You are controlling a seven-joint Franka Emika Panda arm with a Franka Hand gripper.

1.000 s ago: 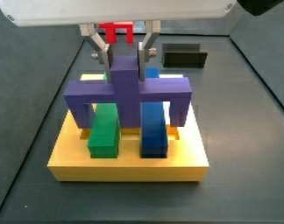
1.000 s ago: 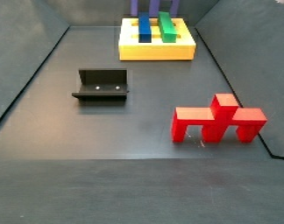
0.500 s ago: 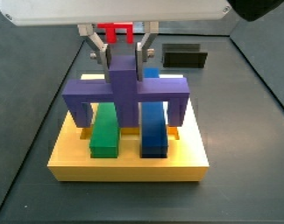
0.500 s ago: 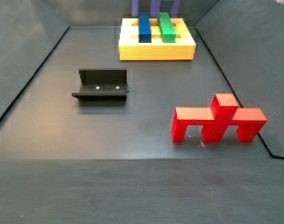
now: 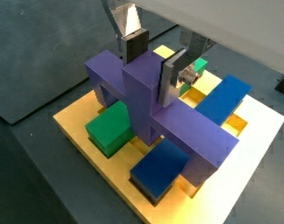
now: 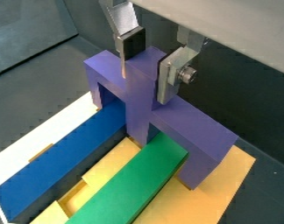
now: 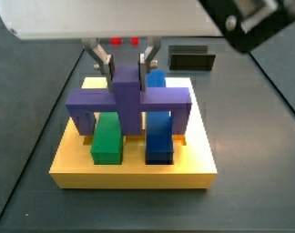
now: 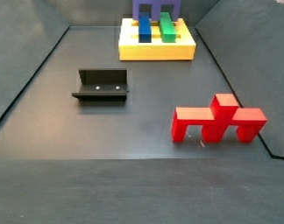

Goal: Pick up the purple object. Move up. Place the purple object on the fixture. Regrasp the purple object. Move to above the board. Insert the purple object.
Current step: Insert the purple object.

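The purple object (image 7: pixel 127 103), a blocky piece with a wide crossbar, two short legs and a central upright post, is held just above the board (image 7: pixel 134 169), its legs straddling the green bar (image 7: pixel 107 138) and the blue bar (image 7: pixel 160 136) lying in the yellow slab's grooves. The gripper (image 5: pixel 154 54) is hanging directly above it, its silver fingers (image 6: pixel 173 75) flanking the post and appearing to be pinching it. The fixture (image 8: pixel 102 86) is sitting well apart on the dark floor, with the red piece (image 8: pixel 218 122) nearer.
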